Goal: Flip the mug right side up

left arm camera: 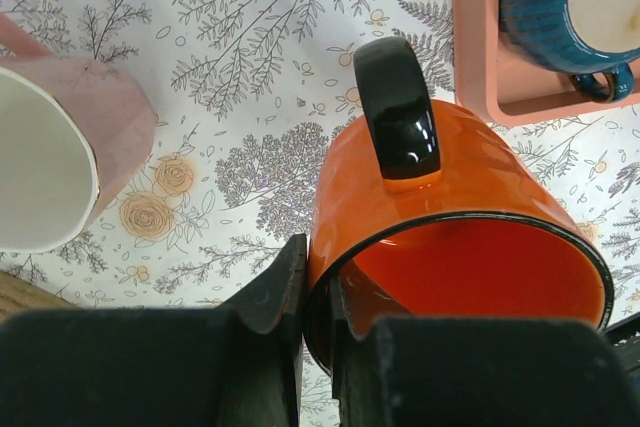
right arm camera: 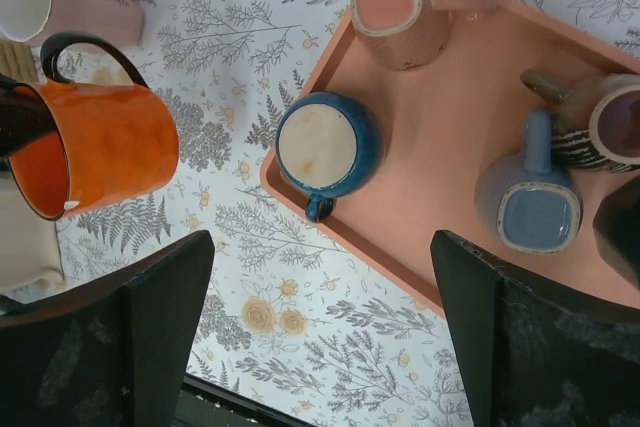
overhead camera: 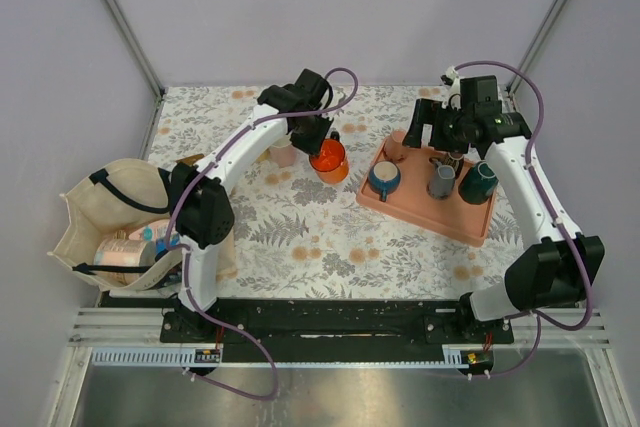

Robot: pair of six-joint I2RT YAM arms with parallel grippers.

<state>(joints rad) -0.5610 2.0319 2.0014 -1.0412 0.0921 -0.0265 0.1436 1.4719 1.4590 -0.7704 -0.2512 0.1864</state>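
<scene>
One orange mug (left arm camera: 440, 197) in left tool (left arm camera: 316, 282)

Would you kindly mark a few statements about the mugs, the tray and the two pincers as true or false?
1. The left pincer is shut on the rim of the orange mug. True.
2. The orange mug stands on the pink tray. False: it is held tilted over the table, beside the tray.
3. The right pincer is open and holds nothing. True.
4. The cloth bag lies to the right of the tray. False: it lies at the left edge of the table, far from the tray.
</scene>
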